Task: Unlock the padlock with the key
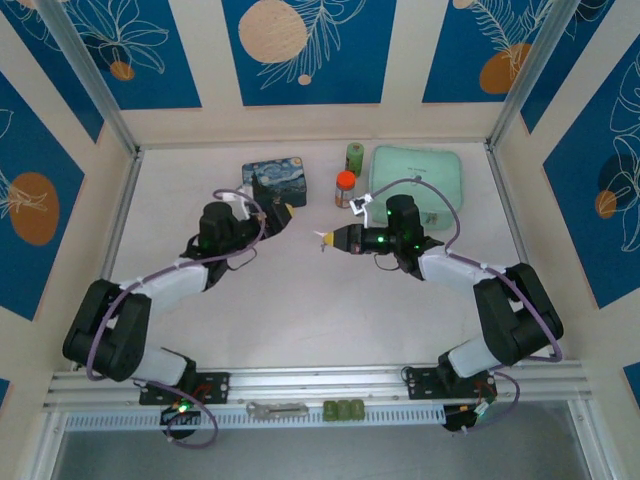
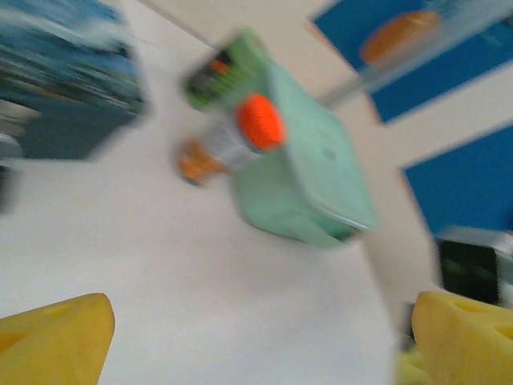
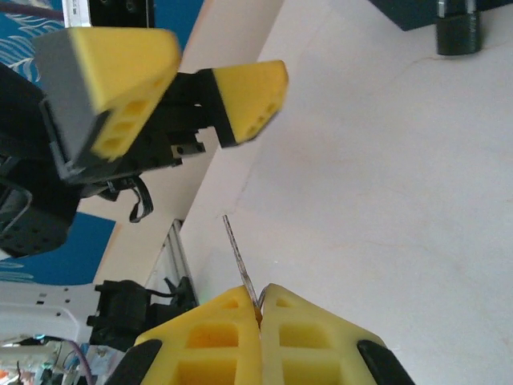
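Key [image 3: 240,261] sat pinched in the right gripper [image 3: 260,303]; the left gripper [image 3: 196,76] gaped wide and empty. What seemed the padlock [image 3: 459,34] lay well apart on the far side, with insertion and turning not yet done.

The white desk [image 1: 300,310] carries a starry-night painted box [image 1: 273,180] with a small dark padlock [image 3: 459,34] just beside it, an orange-capped jar [image 1: 345,188], a green bottle [image 1: 355,157], and a mint-green container [image 1: 420,168].
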